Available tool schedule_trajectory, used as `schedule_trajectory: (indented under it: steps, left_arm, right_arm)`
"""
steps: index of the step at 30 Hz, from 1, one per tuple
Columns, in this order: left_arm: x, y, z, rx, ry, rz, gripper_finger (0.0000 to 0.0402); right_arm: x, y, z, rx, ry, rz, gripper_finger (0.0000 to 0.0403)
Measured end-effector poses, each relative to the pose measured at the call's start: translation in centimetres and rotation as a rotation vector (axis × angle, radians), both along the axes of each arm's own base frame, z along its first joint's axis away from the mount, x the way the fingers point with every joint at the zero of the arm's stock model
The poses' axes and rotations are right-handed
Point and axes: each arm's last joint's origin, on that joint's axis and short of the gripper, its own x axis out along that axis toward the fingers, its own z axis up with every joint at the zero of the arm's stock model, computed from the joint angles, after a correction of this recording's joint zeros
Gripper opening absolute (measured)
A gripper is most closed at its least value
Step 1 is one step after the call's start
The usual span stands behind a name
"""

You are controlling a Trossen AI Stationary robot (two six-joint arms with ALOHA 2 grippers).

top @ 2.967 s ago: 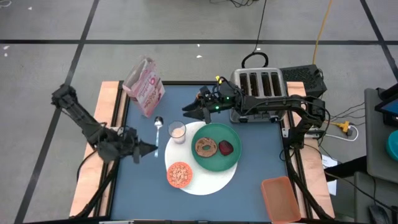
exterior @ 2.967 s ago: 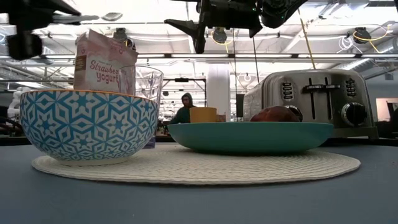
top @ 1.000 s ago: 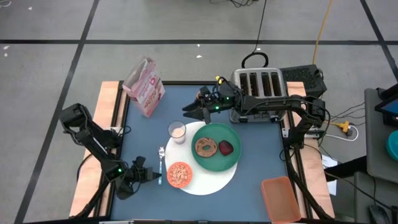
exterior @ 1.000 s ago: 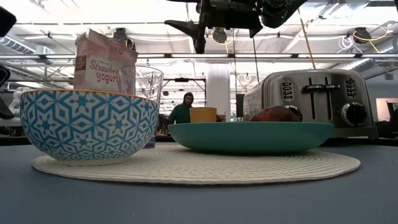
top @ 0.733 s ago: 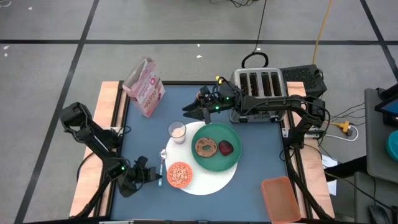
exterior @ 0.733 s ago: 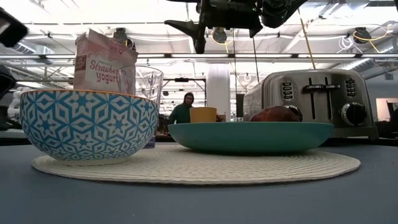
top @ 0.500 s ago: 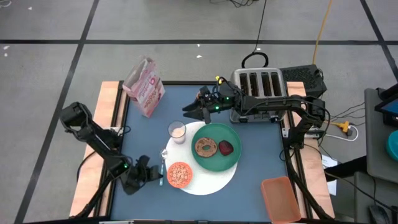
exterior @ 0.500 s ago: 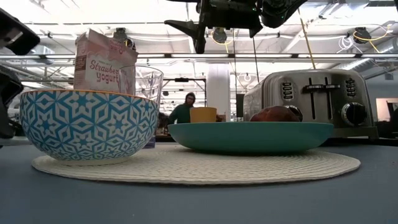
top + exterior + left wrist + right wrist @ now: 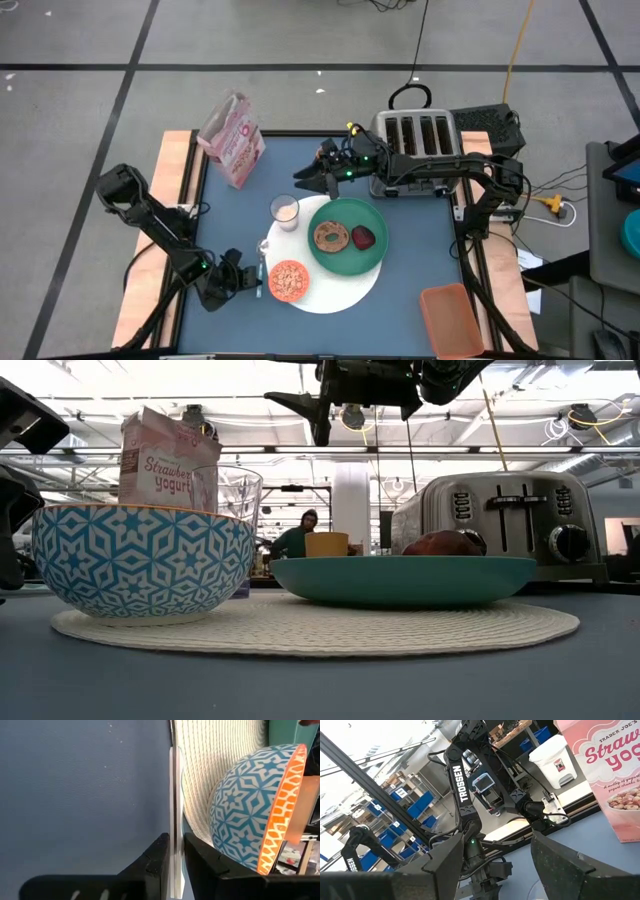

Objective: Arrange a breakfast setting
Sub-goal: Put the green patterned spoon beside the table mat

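Note:
A round white mat (image 9: 335, 296) carries a green plate (image 9: 347, 260) with a bagel (image 9: 331, 236) and dark red food (image 9: 362, 238), a small milk glass (image 9: 286, 211), and an orange cereal bowl (image 9: 289, 281), blue-patterned outside (image 9: 250, 810). My left gripper (image 9: 255, 281) is low at the mat's left edge, shut on the silver spoon (image 9: 263, 258). My right gripper (image 9: 303, 180) hangs open and empty above the table beside the toaster. An orange cup (image 9: 326, 544) shows behind the plate in the low view. My left gripper pinches the spoon's handle (image 9: 175, 827) between its two fingers (image 9: 161, 851), near the handle's free end. The gripper is low and slanting down, at the table's near left. The handle runs on ahead of the fingers along the mat's edge, right beside the bowl's wall.
A silver four-slot toaster (image 9: 415, 135) stands at the back right and a pink cereal box (image 9: 233, 140) at the back left. An orange bin (image 9: 452, 318) sits at the near right corner. Bare blue table (image 9: 225, 220) lies left of the mat.
My left arm has come much lower and closer to the bowl, still shut on the spoon, which is now along the mat's left edge. My right arm has kept still.

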Motion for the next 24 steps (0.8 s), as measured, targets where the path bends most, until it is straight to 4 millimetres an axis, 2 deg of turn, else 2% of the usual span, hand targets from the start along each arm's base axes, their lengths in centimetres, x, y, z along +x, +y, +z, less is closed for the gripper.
schedule_trajectory:
  steps: [24]
  left_arm:
    - [0.0, 0.01, 0.01, 0.038, -0.003, -0.031, 0.0067]
  right_arm:
    - [0.0, 0.0, 0.0, 0.0, 0.0, 0.0, 0.0222]
